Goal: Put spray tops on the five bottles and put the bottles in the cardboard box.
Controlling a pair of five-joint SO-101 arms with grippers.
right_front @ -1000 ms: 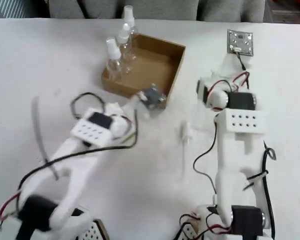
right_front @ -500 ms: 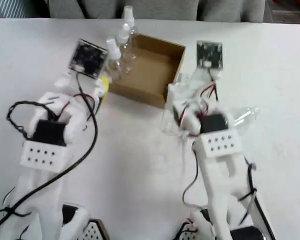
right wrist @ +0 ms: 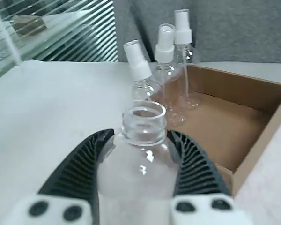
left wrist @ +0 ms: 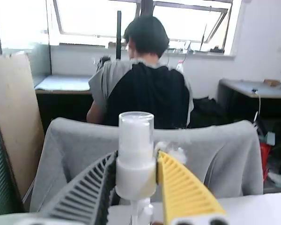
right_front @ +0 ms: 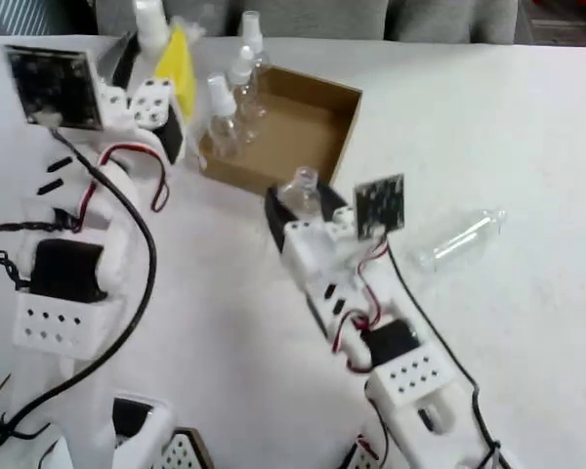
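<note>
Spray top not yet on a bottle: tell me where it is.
The spray top sits clamped in the left gripper, at the far left of the high view, left of the capped bottles at the cardboard box.

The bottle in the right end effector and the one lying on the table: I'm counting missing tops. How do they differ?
The held bottle stands upright; the loose bottle lies on its side. The held bottle is clamped in the right end effector beside the box; the loose bottle rests free on the table. The held bottle's neck is open; the loose bottle's end is unclear. Both are clear.
</note>
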